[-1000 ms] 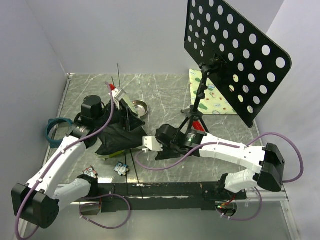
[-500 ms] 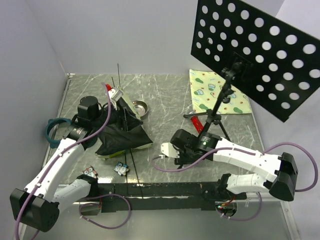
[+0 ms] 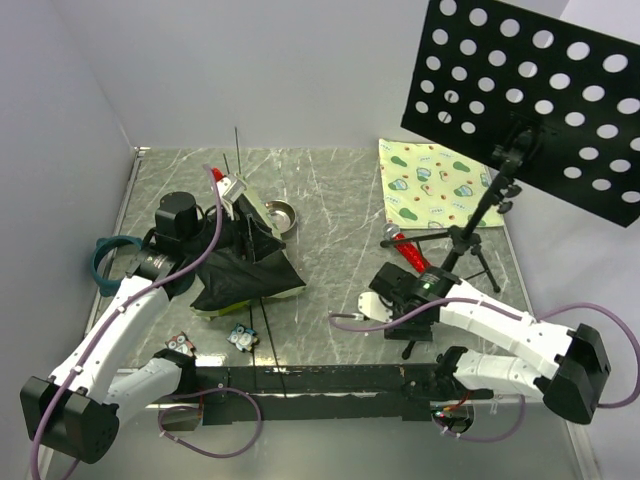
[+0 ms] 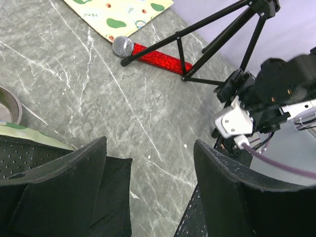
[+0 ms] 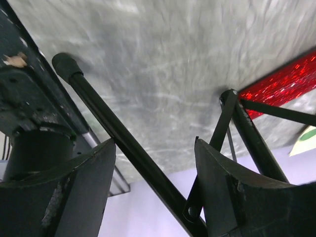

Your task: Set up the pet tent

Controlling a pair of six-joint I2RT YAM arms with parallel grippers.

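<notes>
While stand leg (image 5: 113,123) crosses right end effector (image 5: 154,148), apparently ungripped, microphone (image 4: 148,55) nearby

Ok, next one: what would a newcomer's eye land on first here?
A big black perforated music stand looms over the right side of the table, the open right gripper straddling one of its tripod legs. At left the pet tent lies collapsed in a dark heap by the open left gripper.
</notes>
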